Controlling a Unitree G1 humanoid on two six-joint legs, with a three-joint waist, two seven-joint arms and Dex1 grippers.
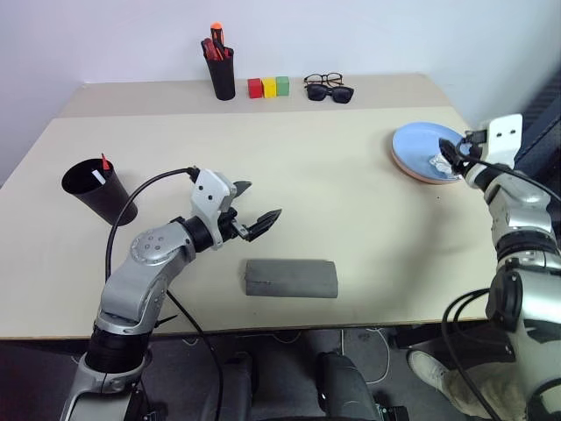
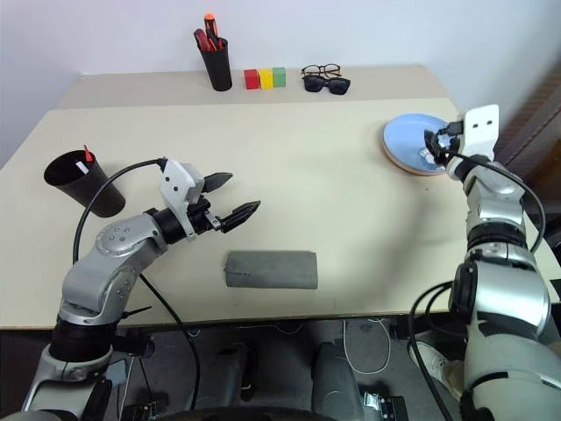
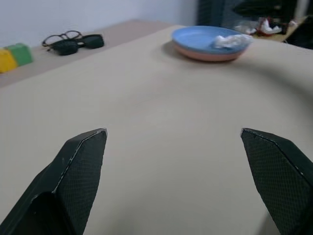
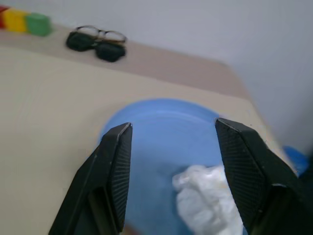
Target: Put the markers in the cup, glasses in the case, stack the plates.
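The black cup (image 1: 98, 195) stands at the table's left with both markers in it, a red tip (image 1: 105, 162) and a white shaft (image 1: 98, 177) showing above its rim. The grey case (image 1: 291, 278) lies shut near the front edge; the glasses are at the back edge. At the right the blue plate (image 1: 416, 142) rests on the pink plate (image 3: 208, 55), with a crumpled white wad (image 4: 205, 198) on it. My left gripper (image 1: 261, 200) hangs open just behind the case, empty. My right gripper (image 4: 173, 122) is open over the blue plate's near side, with nothing between its fingers.
Along the back edge stand a black pen holder (image 1: 222, 74) with red and orange pens, three coloured blocks (image 1: 268, 86), and dark sunglasses beside a black-rimmed clear pair (image 1: 329, 88). The table's right edge runs just past the plates.
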